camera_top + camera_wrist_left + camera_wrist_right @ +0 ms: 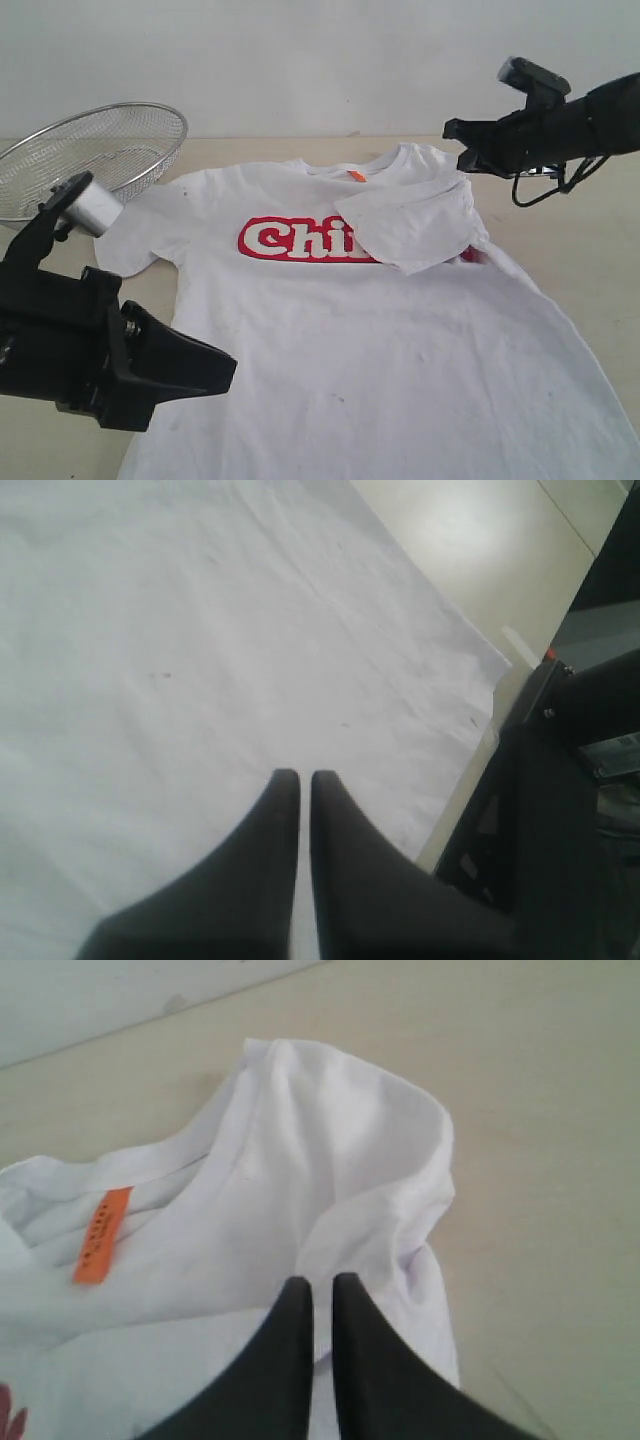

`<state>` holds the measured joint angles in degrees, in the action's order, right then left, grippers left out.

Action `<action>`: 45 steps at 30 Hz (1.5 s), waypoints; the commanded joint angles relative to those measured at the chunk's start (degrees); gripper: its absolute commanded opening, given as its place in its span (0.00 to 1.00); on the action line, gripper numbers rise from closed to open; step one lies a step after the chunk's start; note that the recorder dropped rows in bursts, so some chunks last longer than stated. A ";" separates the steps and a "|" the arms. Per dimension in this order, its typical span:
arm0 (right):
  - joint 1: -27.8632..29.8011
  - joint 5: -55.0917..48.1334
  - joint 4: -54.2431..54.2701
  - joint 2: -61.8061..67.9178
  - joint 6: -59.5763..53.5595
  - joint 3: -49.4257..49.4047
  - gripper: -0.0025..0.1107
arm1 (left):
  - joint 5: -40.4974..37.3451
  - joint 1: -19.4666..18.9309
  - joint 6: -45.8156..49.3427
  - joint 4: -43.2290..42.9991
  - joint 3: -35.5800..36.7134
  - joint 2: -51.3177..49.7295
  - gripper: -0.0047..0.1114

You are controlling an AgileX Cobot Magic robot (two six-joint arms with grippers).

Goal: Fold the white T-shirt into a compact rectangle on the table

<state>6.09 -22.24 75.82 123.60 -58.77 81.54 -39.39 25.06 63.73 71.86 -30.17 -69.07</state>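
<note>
With left jaws and right jaws both sitting pressed together, you're needing the white T-shirt [380, 340] shoulder truly caught before dragging across the surface [600, 240]

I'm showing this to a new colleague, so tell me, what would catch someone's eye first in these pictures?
The white T-shirt spread across the table, its red lettering half covered by the sleeve folded in on the right. Then the left tool, shut and looming in the left foreground of the exterior view, and the wire basket at the far left.
</note>
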 commanded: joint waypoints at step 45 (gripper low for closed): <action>-8.05 18.22 -25.43 -19.00 6.19 -32.88 0.40 | -3.73 0.23 0.36 1.17 0.22 0.04 0.08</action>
<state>-1.79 -5.07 50.70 104.80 -52.04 48.77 -42.68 25.06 64.19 72.57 -30.17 -69.07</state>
